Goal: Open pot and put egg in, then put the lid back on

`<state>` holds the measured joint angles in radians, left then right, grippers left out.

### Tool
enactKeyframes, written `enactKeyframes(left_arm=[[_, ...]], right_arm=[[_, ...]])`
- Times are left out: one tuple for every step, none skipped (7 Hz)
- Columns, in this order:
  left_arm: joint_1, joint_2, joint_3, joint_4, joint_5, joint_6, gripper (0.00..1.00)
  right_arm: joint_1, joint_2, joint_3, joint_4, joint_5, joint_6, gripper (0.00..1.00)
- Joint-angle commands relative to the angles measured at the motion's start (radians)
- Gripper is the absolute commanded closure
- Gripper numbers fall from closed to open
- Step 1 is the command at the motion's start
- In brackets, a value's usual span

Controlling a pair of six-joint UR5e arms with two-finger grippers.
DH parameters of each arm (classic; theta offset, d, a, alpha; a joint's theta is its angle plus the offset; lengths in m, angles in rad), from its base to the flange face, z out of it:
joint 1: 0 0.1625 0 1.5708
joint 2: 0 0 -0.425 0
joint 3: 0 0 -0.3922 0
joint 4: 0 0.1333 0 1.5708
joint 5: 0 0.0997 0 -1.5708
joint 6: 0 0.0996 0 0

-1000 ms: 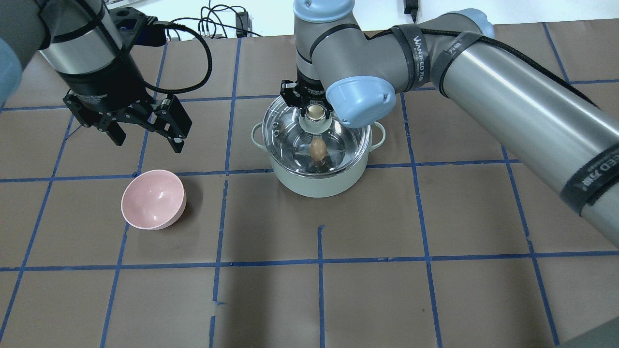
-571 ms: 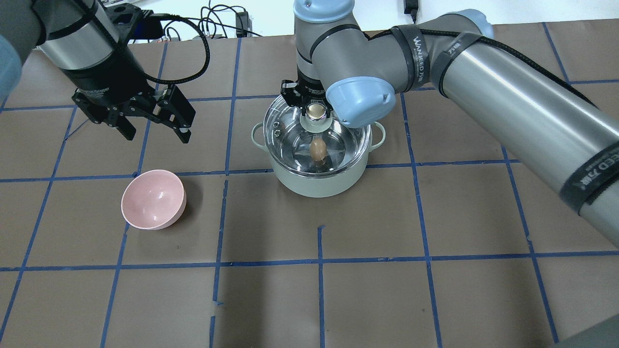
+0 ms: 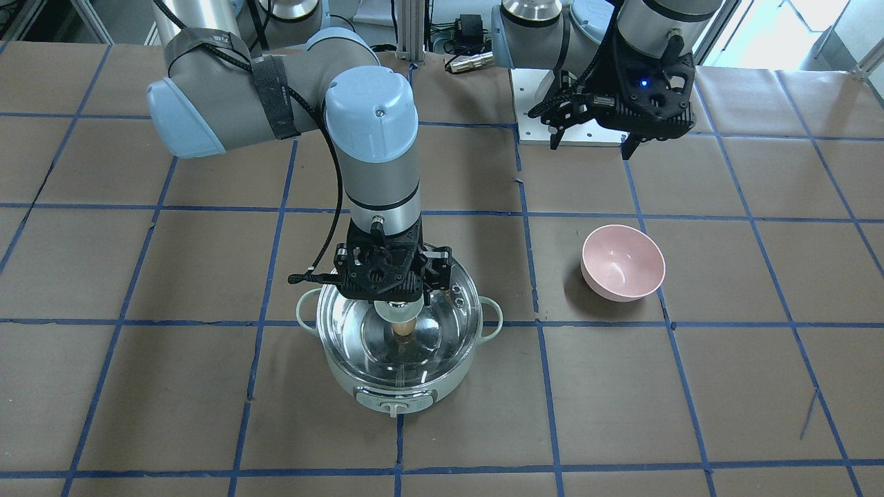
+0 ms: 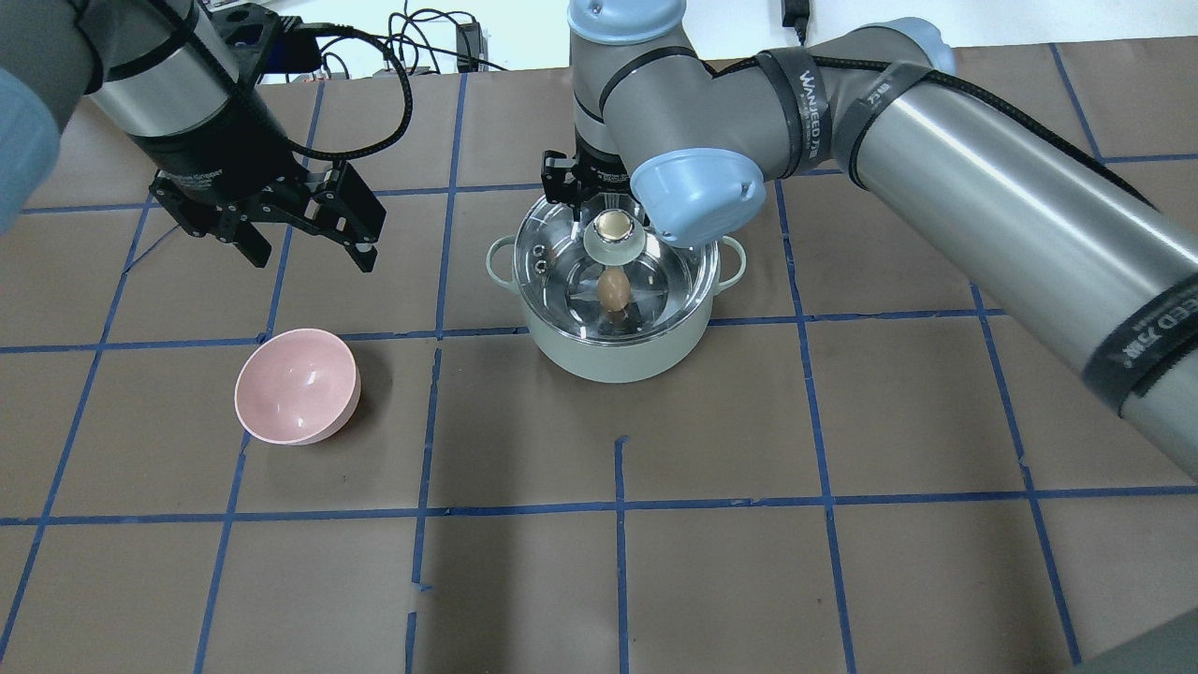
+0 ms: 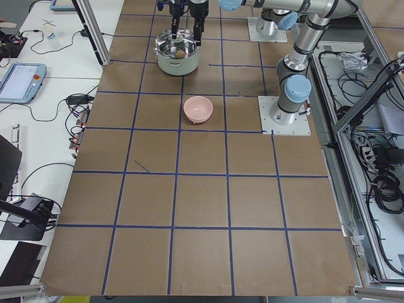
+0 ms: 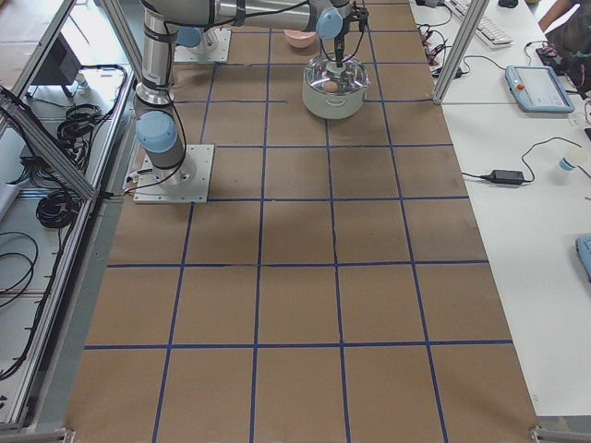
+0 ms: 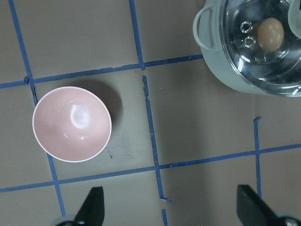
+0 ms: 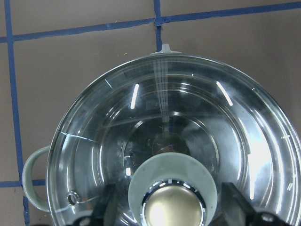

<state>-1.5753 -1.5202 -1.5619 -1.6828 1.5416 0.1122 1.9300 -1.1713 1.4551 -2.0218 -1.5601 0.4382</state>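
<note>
As I stand across the bench (image 3: 621, 414) from the robot, the pot (image 3: 447, 388) is the closest thing to me, with its dial (image 3: 395, 408) turned my way. It looks heavy and steady, so I think a small bump will not make it slide. On top of it sits the lid (image 3: 352, 331). Through the glass I see the egg (image 4: 613, 290) lying at the bottom of the pot. The egg has a thin shell and is round, so it can crack or roll, but it is safe under there.

The lid is hard, smooth glass. It would break if it fell, and the glass is too slippery to pinch. The only good place to hold it is the knob (image 4: 613, 225) in the middle. The right fingers (image 8: 107, 207) are spread wide, one on each side of the knob, and they do not touch it.

The lid's metal edge seems to rest all the way round on the pot's edge, though the arm hides the back part from me. I think the job is nearly done. Straight up is open, so the fingers can rise without catching the knob.

A bit farther off, the pink bowl (image 3: 623, 262) stands well apart from the pot. Farthest back, the left fingers (image 7: 91, 209) hang spread open, holding nothing, high over the bench and out of the way.
</note>
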Motion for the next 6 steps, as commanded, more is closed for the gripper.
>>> enactKeyframes(left_arm=[[0.000,0.000,-0.003,0.002,0.000,-0.005,0.00],[0.000,0.005,-0.003,-0.001,0.000,-0.003,0.00],[0.000,0.006,-0.004,0.000,0.002,-0.005,0.00],[0.000,0.005,-0.004,0.011,0.000,-0.020,0.00],[0.000,0.003,-0.006,0.024,0.000,-0.055,0.00],[0.000,0.003,-0.006,0.025,0.000,-0.052,0.00]], right_arm=[[-0.041,-0.023,-0.013,0.002,-0.008,-0.089,0.16],[-0.125,-0.098,-0.001,0.024,-0.021,-0.167,0.12],[-0.226,-0.164,0.017,0.088,-0.017,-0.267,0.03],[-0.326,-0.235,0.042,0.130,-0.014,-0.354,0.00],[-0.415,-0.279,0.063,0.203,-0.014,-0.433,0.00],[-0.472,-0.303,0.071,0.242,-0.014,-0.500,0.00]])
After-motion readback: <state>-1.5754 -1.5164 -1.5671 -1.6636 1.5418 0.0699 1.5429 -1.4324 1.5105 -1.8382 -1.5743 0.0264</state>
